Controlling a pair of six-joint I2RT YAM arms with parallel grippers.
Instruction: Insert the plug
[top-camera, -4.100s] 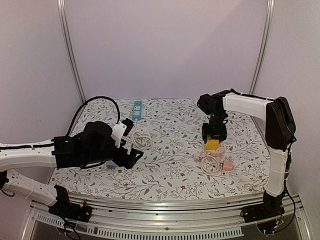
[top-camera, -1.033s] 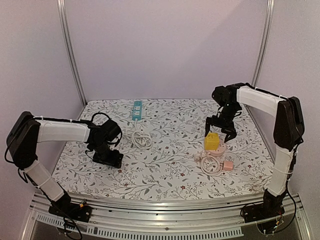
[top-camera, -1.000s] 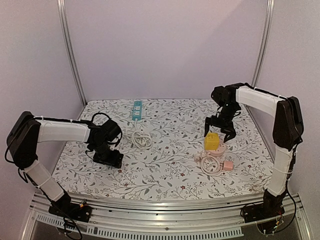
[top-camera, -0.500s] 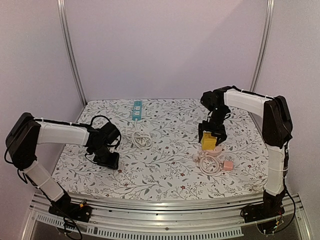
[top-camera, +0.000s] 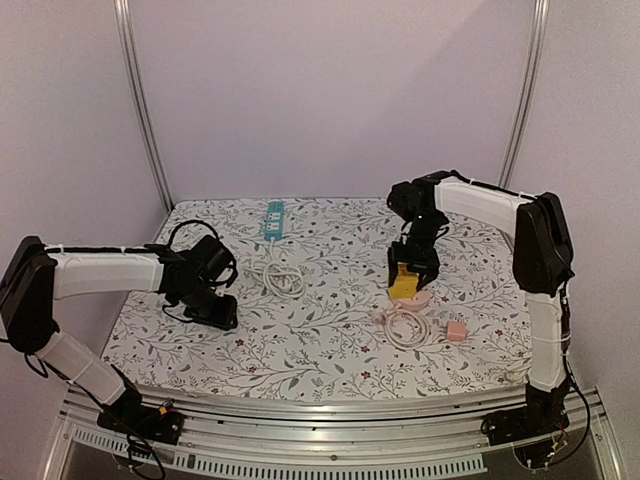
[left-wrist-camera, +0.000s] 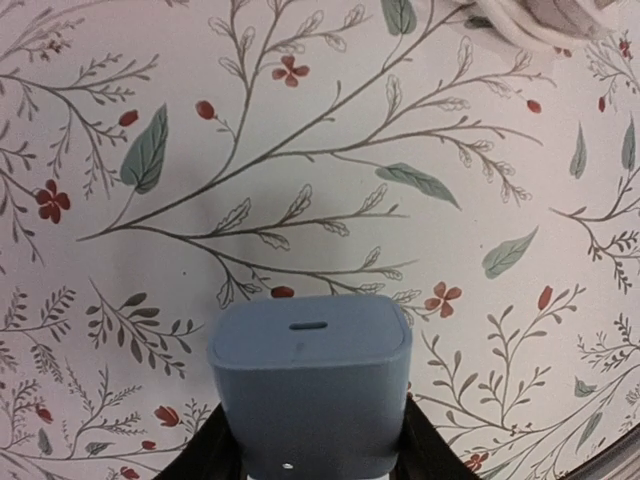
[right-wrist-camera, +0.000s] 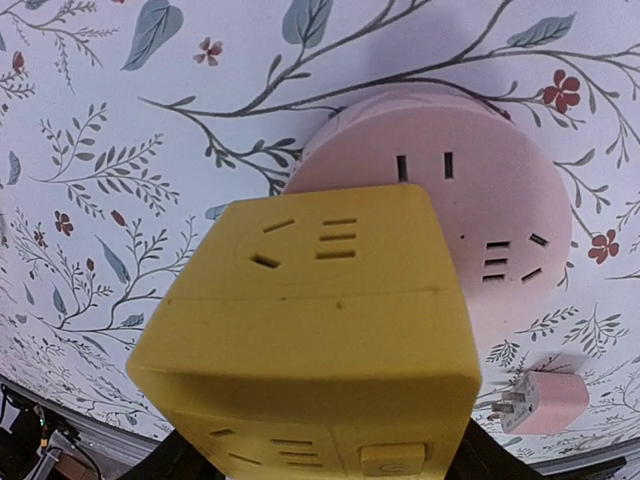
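Observation:
A blue charger plug (left-wrist-camera: 310, 385) sits between the dark fingers (left-wrist-camera: 215, 452) of my left gripper (left-wrist-camera: 315, 455), which is shut on it just above the flowered table at the left (top-camera: 215, 312). Its top face with a small slot points away from the wrist. My right gripper (top-camera: 405, 270) is shut on a yellow socket cube (right-wrist-camera: 320, 320), also seen from above (top-camera: 402, 282). The cube's slotted faces show in the right wrist view. Under it and to its right lies a round pink socket (right-wrist-camera: 490, 190).
The pink socket's coiled cord (top-camera: 400, 326) and its pink plug (top-camera: 456, 331) (right-wrist-camera: 545, 400) lie near the cube. A teal power strip (top-camera: 274, 220) with a white coiled cord (top-camera: 283, 275) lies at the back centre. Metal frame posts stand at both back corners.
My right gripper dropped onto the yellow cube, closed on it and shifted it left. My left gripper closed on the blue plug and drifted slightly left.

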